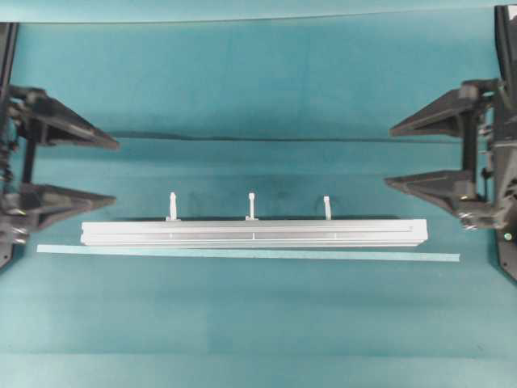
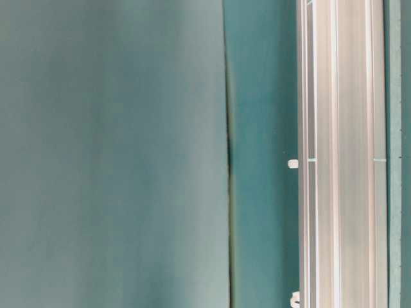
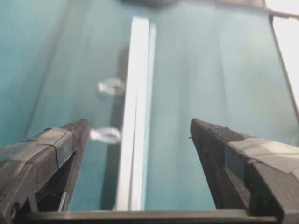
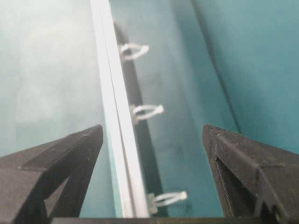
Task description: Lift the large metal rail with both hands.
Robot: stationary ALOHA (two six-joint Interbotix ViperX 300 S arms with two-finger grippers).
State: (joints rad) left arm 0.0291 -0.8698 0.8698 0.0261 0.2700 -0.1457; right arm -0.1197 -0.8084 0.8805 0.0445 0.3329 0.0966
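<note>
Both pincers stand with their fingers spread wide and hold nothing: the left pincer (image 1: 113,172) hangs at the left edge of the counter (image 1: 258,323), the right pincer (image 1: 389,156) at the right edge, their tips pointing inward toward each other across the teal surface. Nearest the front edge in the overhead view lies a thin pale tape strip (image 1: 247,254), running left to right almost the full width between the arms. Just behind it, parallel and close alongside, the large metal rail (image 1: 252,234) lies flat on the counter, silver with lengthwise grooves, its left end near the left pincer's lower finger and its right end short of the right pincer; neither pincer touches it. Three small white tabs (image 1: 251,206) stand up along its far edge, spaced along the length. From each wrist view the rail stretches away between the open fingers (image 3: 56,154), slightly off to one side. Farther back a dark seam (image 1: 275,137) crosses the counter from side to side.
</note>
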